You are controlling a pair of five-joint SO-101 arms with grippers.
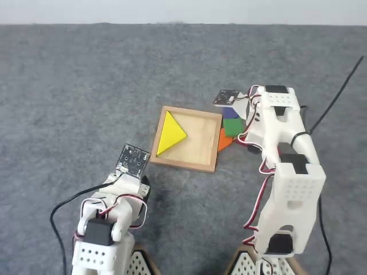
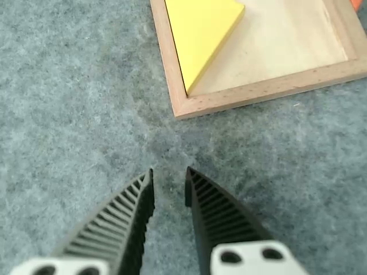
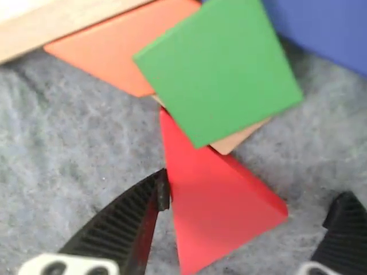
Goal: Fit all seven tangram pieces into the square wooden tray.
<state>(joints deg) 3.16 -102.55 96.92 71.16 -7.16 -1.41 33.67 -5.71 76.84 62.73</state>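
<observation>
I see the wooden tray (image 1: pixel 186 166) at mid-frame in the high view, with the yellow triangle (image 1: pixel 170 134) lying in its left half. Just right of it, the green square (image 3: pixel 218 69) overlaps the orange piece (image 3: pixel 109 43) and the red triangle (image 3: pixel 212 212). My right tool (image 3: pixel 252 197) is released wide, straddling the red triangle. My left tool (image 2: pixel 170 172) hangs over bare table (image 2: pixel 69 86) near the tray's corner, slightly parted and grasping nothing.

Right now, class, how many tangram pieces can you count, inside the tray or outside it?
6. The yellow triangle lies in the tray. Outside, beside it: orange piece, green square, blue piece, red triangle, and a tan piece under the green. A seventh may be hidden.
</observation>
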